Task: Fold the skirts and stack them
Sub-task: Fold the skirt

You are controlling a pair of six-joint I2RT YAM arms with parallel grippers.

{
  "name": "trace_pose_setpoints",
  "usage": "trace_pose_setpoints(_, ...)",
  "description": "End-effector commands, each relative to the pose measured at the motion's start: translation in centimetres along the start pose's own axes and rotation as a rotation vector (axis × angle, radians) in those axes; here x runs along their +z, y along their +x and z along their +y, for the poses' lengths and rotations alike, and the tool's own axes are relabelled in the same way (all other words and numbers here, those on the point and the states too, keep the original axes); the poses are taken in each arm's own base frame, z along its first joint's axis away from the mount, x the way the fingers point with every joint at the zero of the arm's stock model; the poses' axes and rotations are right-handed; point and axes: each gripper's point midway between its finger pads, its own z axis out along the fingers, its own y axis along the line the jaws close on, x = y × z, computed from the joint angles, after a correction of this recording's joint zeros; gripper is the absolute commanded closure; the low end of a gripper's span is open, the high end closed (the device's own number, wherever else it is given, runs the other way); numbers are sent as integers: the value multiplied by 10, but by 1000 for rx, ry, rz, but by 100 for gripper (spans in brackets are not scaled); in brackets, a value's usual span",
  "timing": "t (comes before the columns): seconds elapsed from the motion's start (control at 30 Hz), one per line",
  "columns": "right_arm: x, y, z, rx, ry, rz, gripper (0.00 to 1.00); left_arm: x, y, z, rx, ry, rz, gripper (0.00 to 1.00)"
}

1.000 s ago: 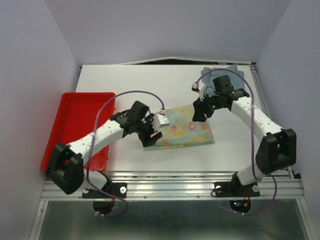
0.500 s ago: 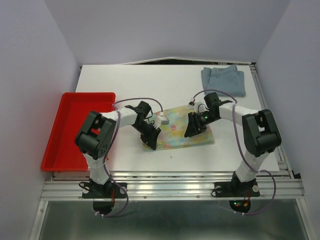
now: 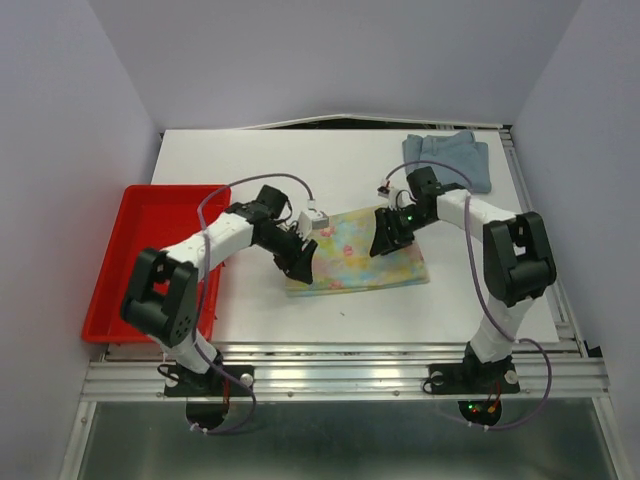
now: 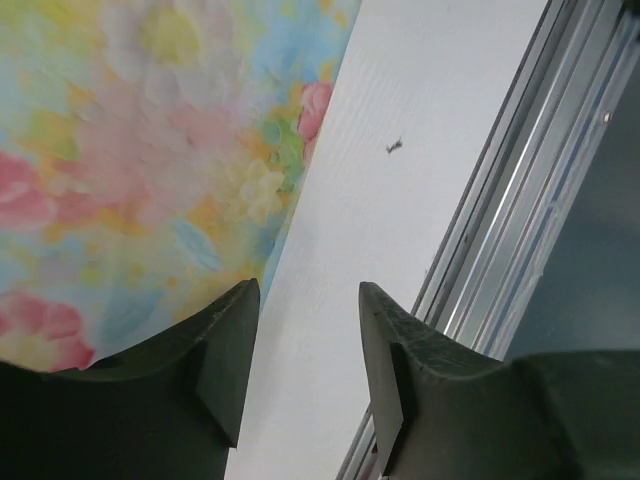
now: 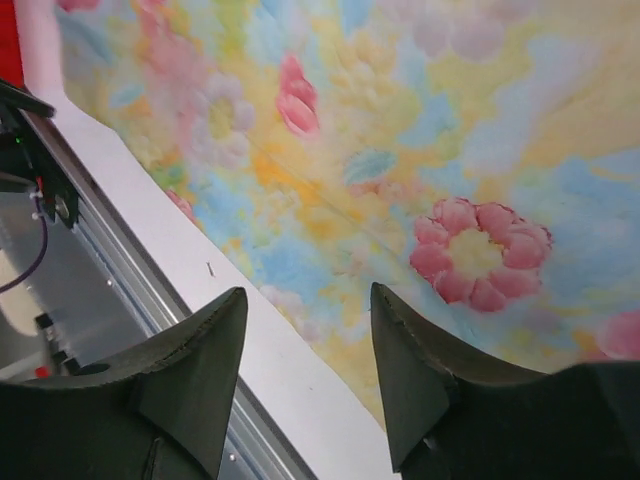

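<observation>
The floral skirt [image 3: 360, 258] lies folded flat in the middle of the white table; its pastel print fills the left part of the left wrist view [image 4: 130, 170] and most of the right wrist view [image 5: 400, 160]. The denim skirt [image 3: 447, 158] lies at the back right, apart from it. My left gripper [image 3: 299, 262] hovers at the floral skirt's left edge, jaws open over bare table [image 4: 305, 300], holding nothing. Open too, my right gripper [image 3: 383, 243] hangs above the skirt's upper right part with empty jaws [image 5: 310, 300].
A red tray [image 3: 150, 255] stands at the table's left side. The metal rail [image 3: 350, 365] runs along the near edge. Grey walls close in both sides.
The left gripper shut and opened again, staying almost in place at the skirt's left edge. The right gripper has come down lower over the skirt; the skirt stays flat.
</observation>
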Motion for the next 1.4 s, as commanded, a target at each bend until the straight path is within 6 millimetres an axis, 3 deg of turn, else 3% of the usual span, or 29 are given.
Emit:
trace_pose_setpoints(0.0, -47, -49, 33, -171, 53, -190, 42, -52, -46, 2, -9, -132, -241, 43)
trace_pose_setpoints(0.1, -54, -59, 16, -246, 190, -219, 42, -68, -50, 13, -123, -244, -335, 37)
trace_pose_setpoints(0.17, -52, -58, 9, -247, 242, -201, 42, -76, -52, 29, -211, -345, -391, 10)
trace_pose_setpoints(0.2, -50, -57, 0, -240, 291, -188, 43, -79, -49, 34, -239, -374, -409, 2)
trace_pose_setpoints(0.4, -39, -51, -35, -254, 442, -178, 45, -77, -23, 66, -495, -522, -417, 3)
trace_pose_setpoints(0.5, -34, -41, -56, -243, 506, -145, 46, -70, -8, 80, -594, -576, -395, 14)
trace_pose_setpoints(0.7, -28, -19, -83, -223, 584, -71, 50, -40, 3, 87, -684, -506, -341, 18)
trace_pose_setpoints(0.8, -23, -9, -93, -205, 604, -32, 52, -19, 11, 98, -728, -473, -266, 31)
trace_pose_setpoints(1.0, -13, 9, -99, -178, 588, 13, 54, 7, 24, 104, -795, -416, -193, 48)
trace_pose_setpoints(1.2, -11, 8, -98, -171, 577, 14, 54, 21, 23, 98, -831, -322, -173, 60)
trace_pose_setpoints(1.3, -11, 9, -97, -170, 571, 19, 55, 20, 20, 101, -826, -323, -191, 78)
trace_pose_setpoints(1.33, -11, 9, -97, -169, 571, 18, 55, 15, 16, 103, -819, -329, -210, 91)
trace_pose_setpoints(1.37, -12, 8, -95, -174, 570, 14, 55, 9, 13, 107, -819, -351, -228, 97)
